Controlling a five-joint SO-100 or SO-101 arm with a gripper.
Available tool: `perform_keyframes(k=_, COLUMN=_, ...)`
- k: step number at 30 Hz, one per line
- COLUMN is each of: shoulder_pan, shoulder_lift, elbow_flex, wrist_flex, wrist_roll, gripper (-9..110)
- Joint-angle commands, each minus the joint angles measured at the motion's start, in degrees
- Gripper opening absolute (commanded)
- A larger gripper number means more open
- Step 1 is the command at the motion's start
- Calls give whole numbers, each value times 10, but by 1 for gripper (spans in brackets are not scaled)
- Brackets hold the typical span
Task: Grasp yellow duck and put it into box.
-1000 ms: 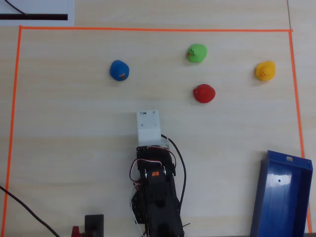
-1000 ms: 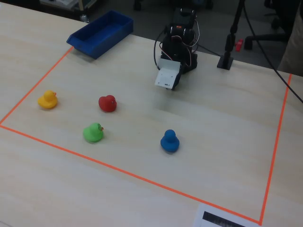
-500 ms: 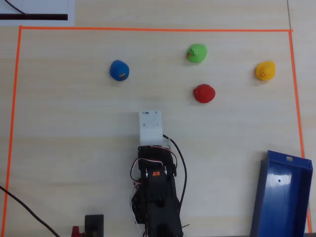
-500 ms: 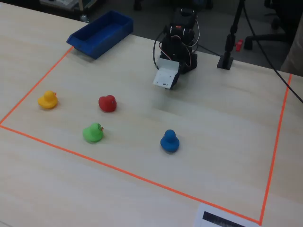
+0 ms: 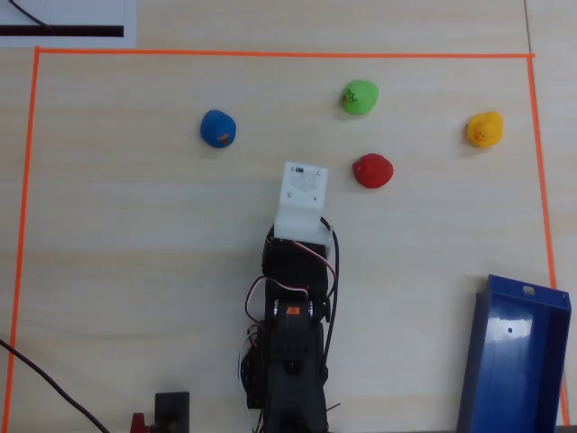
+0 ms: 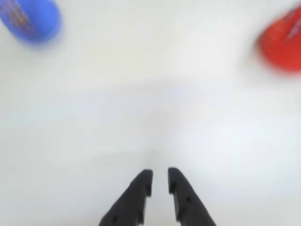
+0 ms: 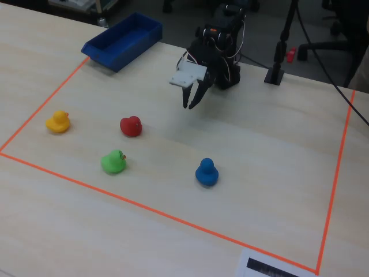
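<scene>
The gripper [image 6: 160,181] is seen with its fingers nearly pressed together, only a narrow slit between the tips, and nothing is pinched. It hangs above bare table [image 5: 135,271] near the middle of the area bounded by orange tape [image 5: 270,53].

The yellow duck [image 5: 484,130] is found in the overhead view well to the right of the gripper and somewhat farther from the arm's base, close to the right tape line, clear of the other ducks. The box [image 5: 514,361] lies at the lower right, well apart from the duck, with its long axis running roughly away from the base. A swing to the right and a longer reach are judged to be needed, with the fingers spread first.

In the wrist view only the blue duck [image 6: 32,20] and red duck [image 6: 284,42] are caught, blurred, at the upper corners; the yellow duck is not shown there. The green duck [image 7: 113,162] and the gripper's height above the table are shown by the fixed view, where the yellow duck [image 7: 58,122] sits far left.
</scene>
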Motion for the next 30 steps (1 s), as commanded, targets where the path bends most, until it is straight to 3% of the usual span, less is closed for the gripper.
perform_keyframes(k=1, shoulder_pan=10, shoulder_lift=-65, elbow_flex=-98, wrist_flex=-113, wrist_roll=48, gripper=0)
perform_keyframes(k=14, shoulder_pan=183, shoulder_lift=-471, elbow_flex=-264, wrist_flex=-606, wrist_roll=149, gripper=0)
perform_keyframes(k=26, shoulder_pan=339, shoulder_lift=-838, elbow_flex=-417, wrist_flex=-814, wrist_roll=123, gripper=0)
perform_keyframes(k=30, shoulder_pan=381, shoulder_lift=-938, elbow_flex=-461, wrist_flex=-851, wrist_roll=76, gripper=7)
